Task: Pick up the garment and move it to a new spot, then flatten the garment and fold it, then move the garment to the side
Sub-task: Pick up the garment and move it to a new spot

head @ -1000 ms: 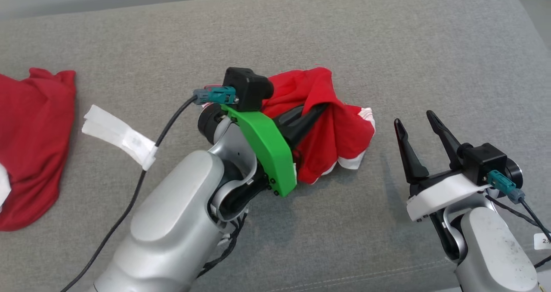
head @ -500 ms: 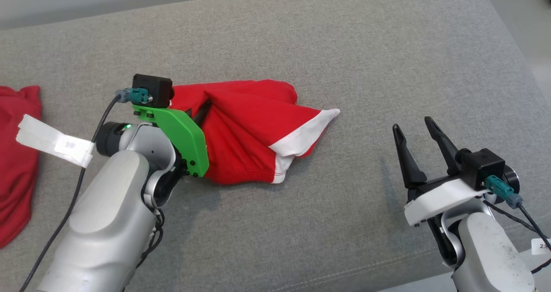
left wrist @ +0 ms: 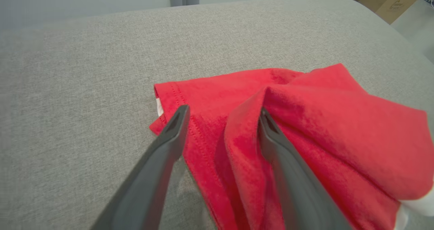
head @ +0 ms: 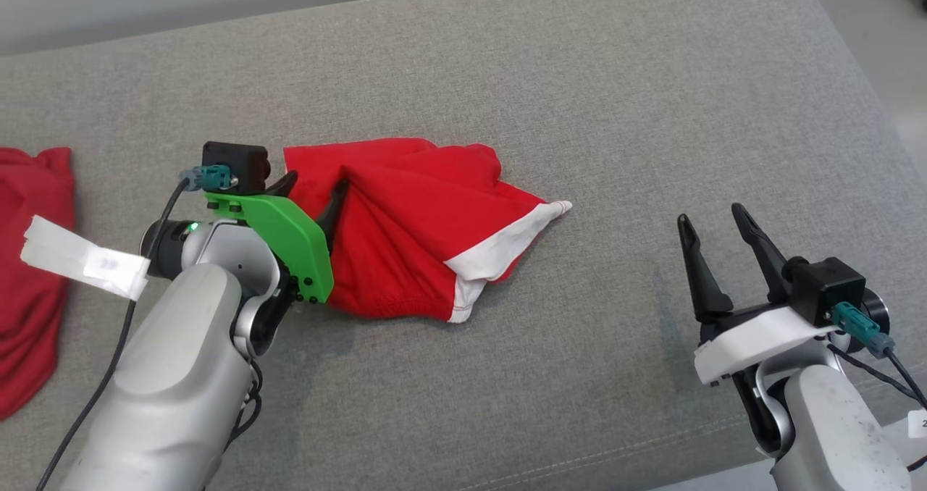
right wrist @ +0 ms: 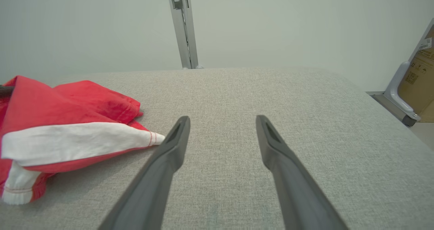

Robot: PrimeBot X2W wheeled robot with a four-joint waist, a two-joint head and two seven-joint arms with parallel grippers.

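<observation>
Garment [head: 413,237] is soft, light, limp. Left gripper [left wrist: 222,110] stands apart astride 1 fold; right gripper [head: 710,213] apart, empty. Recommended hold: hem [left wrist: 168,95] beside left gripper.

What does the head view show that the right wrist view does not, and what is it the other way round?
Head view, not the right wrist view: the green bracket on the left arm, a second red cloth at the far left, and a white tag on the cable.
Right wrist view, not the head view: a cardboard box beyond the cushion's edge.
Both: the red garment with white trim, crumpled on the grey cushion, and the open right tool, apart from it.
</observation>
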